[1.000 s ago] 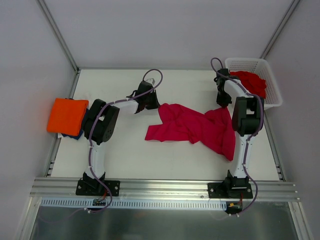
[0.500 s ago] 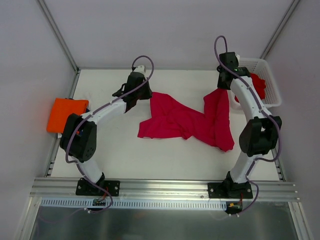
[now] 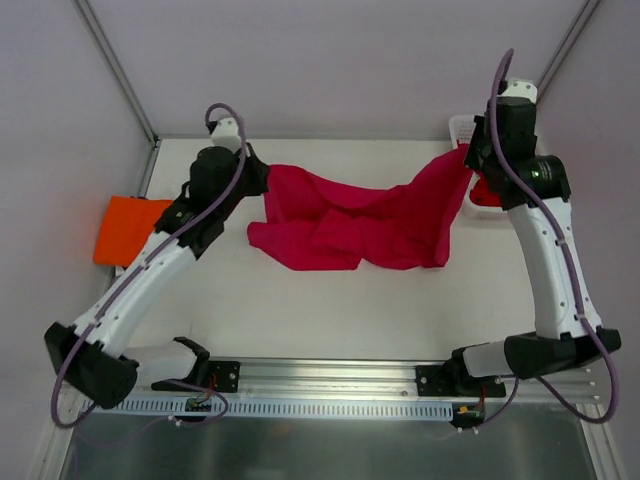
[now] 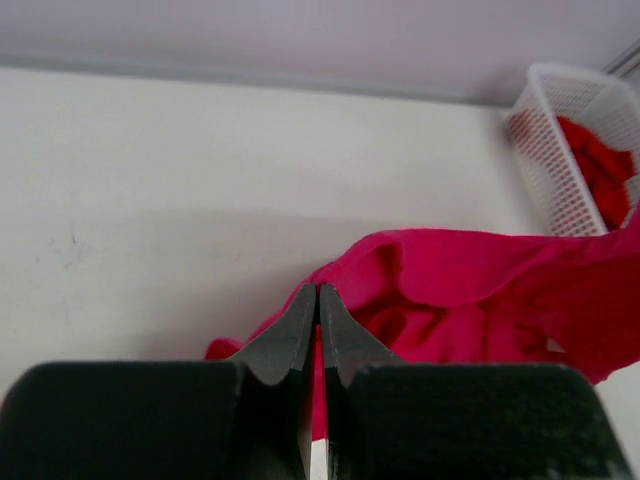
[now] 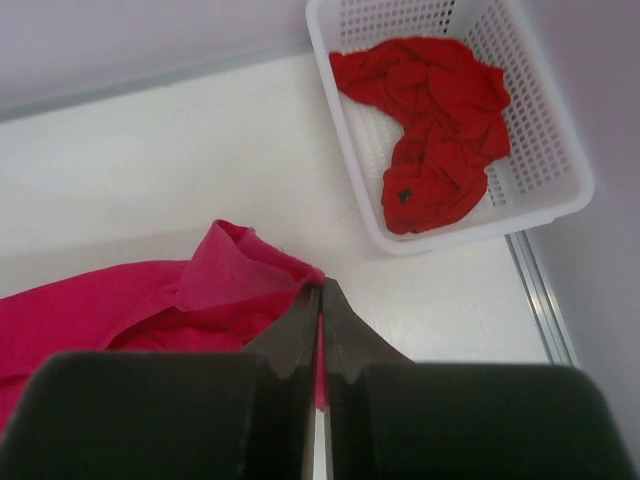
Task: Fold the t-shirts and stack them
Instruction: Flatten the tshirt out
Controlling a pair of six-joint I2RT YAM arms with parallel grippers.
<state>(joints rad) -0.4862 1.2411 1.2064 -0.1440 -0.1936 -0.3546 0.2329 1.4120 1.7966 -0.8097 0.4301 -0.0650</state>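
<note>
A crimson-pink t-shirt (image 3: 360,215) hangs stretched between both grippers above the table, its lower part sagging in folds. My left gripper (image 3: 262,177) is shut on the shirt's left corner; the cloth (image 4: 450,290) shows pinched between its tips (image 4: 318,292). My right gripper (image 3: 468,152) is shut on the right corner, cloth (image 5: 230,270) pinched at its tips (image 5: 320,288). A red t-shirt (image 5: 430,130) lies crumpled in the white basket. A folded orange t-shirt (image 3: 127,228) lies at the table's left edge. The dark blue shirt is hidden.
The white lattice basket (image 3: 462,126) stands at the far right corner, partly behind the right arm; it also shows in the right wrist view (image 5: 560,190) and left wrist view (image 4: 545,150). Metal frame rails border the table.
Both arms have lifted and spread apart, raising the crimson-pink shirt off the table and stretching it wide between them. The left arm now covers the dark cloth beside the orange shirt.
</note>
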